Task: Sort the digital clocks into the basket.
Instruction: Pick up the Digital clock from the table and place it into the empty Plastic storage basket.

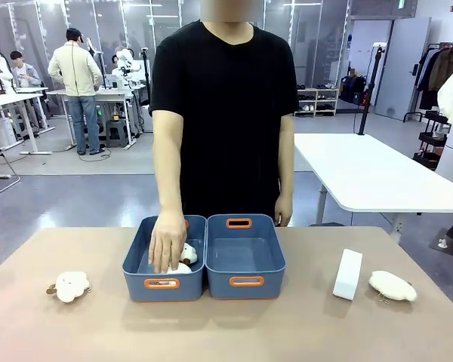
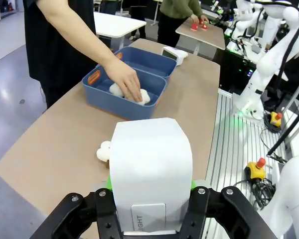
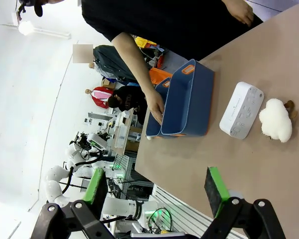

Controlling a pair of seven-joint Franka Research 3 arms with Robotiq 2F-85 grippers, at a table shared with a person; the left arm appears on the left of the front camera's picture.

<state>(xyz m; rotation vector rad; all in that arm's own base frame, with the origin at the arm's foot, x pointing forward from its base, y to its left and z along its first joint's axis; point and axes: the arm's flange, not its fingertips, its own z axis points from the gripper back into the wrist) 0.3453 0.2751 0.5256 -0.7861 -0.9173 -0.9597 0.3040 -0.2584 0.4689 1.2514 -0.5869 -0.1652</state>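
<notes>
My left gripper is shut on a white digital clock, held upright between the green pads above the near table edge. The second digital clock stands on the table right of the two blue-grey baskets; it also shows in the left wrist view and the right wrist view. The right basket holds nothing. In the left basket a person's hand rests on white plush toys. My right gripper hangs open above the table, well short of the second clock.
One plush toy lies on the table's left, another at the right just beyond the standing clock. The person stands at the far edge behind the baskets. Bare tabletop stretches in front of both baskets.
</notes>
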